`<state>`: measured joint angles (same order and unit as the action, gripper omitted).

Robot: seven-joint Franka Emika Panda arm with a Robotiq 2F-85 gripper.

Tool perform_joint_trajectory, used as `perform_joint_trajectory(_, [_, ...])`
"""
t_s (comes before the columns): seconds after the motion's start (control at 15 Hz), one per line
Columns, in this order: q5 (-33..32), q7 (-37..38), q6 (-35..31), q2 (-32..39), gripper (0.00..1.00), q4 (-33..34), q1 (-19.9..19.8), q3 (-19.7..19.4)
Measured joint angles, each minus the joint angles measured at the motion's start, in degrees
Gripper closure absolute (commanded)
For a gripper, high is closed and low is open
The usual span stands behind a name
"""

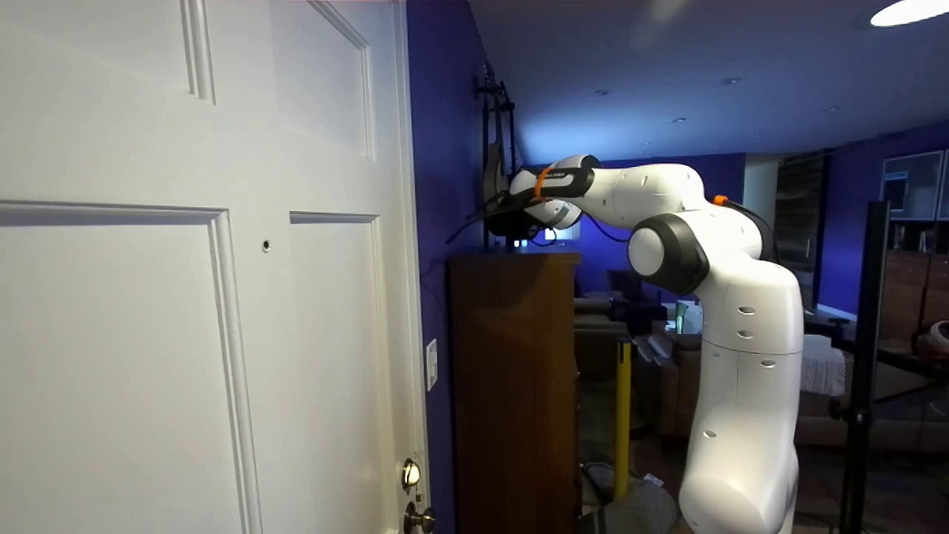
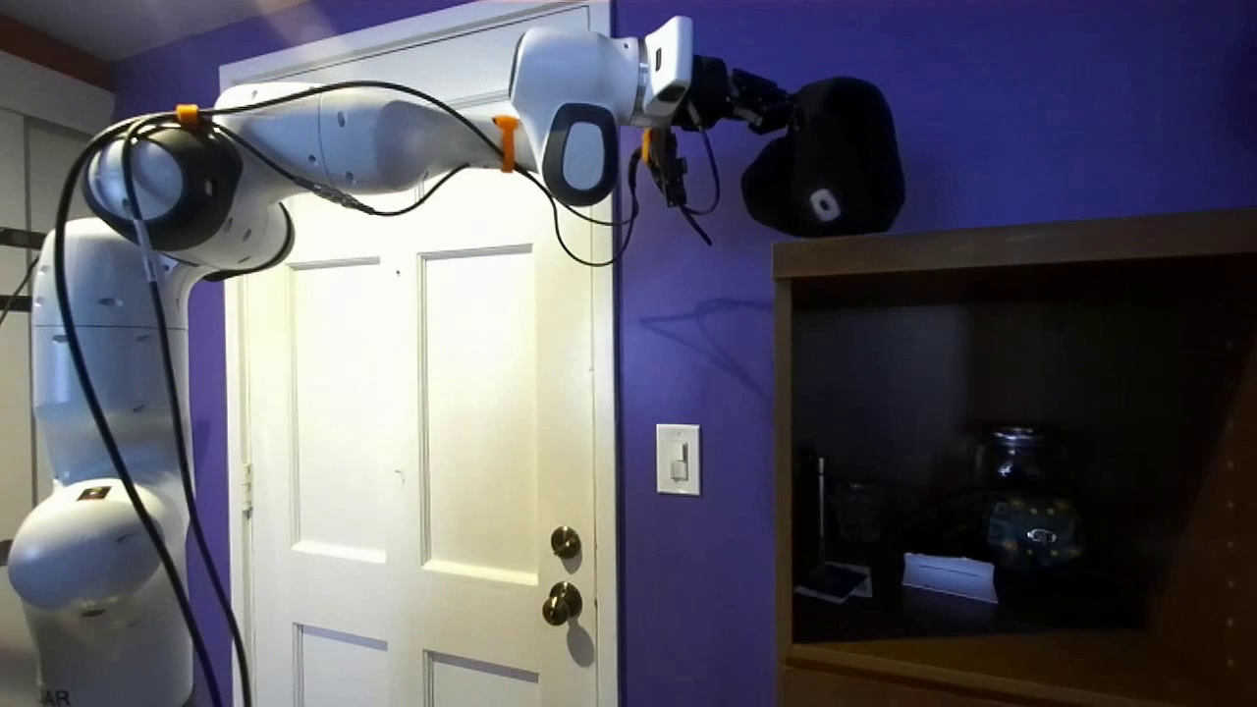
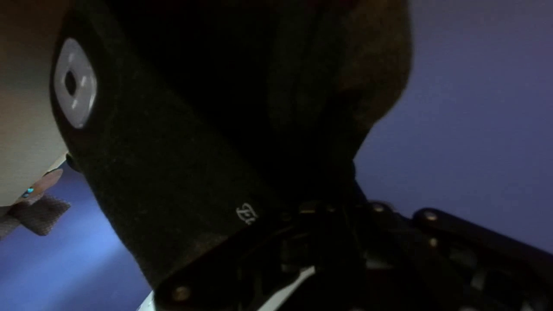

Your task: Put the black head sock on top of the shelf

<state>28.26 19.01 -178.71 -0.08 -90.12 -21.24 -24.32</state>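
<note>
Gripper [image 3: 335, 211]: nearest item in the wrist view, along its near edge; jaws clenched on the black head sock [image 2: 845, 162].
Sock position: drooping from the jaws, above the left end of the shelf [image 2: 1021, 239] in an exterior view; whether its lowest fold touches the flat top cannot be told.
Sock markings: pale oval badge [image 3: 85, 88] with dark centre; white lettering [image 3: 246, 211], partly covered, in the wrist view.
Arm [image 2: 373, 137]: white, extended from left to right in an exterior view; orange strap [image 2: 507, 145] fastened near the wrist.
Shelf construction: brown wood, beside the violet wall [image 2: 707, 373].
Shelf compartment: dark interior; jar [image 2: 1014, 457] at right, white card [image 2: 950, 577] toward the near side.
Door [image 1: 334, 319]: white, panelled; near left in an exterior view, brass-coloured knob [image 1: 420, 519] at its right edge.
Light switch [image 2: 678, 460]: white plate on the wall, between door and shelf.
Yellow post [image 1: 623, 415]: upright, to the right of the shelf in an exterior view.
</note>
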Motion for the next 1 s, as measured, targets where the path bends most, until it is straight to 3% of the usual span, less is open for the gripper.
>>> perform_joint_trajectory(0.13, [3.0, -3.0, 0.0, 1.8, 0.98, 1.1, -0.4, -0.1])
perform_joint_trajectory(0.2, [4.0, -4.4, 0.0, 2.7, 0.68, 1.7, -0.7, -0.2])
perform_joint_trajectory(0.27, [4.4, -5.3, 0.0, 3.5, 0.67, 2.2, -1.2, -0.2])
perform_joint_trajectory(0.6, [3.8, -5.7, 0.7, 7.3, 0.34, 4.0, -4.0, -1.6])
perform_joint_trajectory(0.87, [-5.2, -0.4, 8.8, 8.0, 0.05, 5.2, -4.0, -6.9])
perform_joint_trajectory(1.0, [-10.9, 3.9, 15.8, 7.6, 0.00, 6.8, -3.7, -9.1])
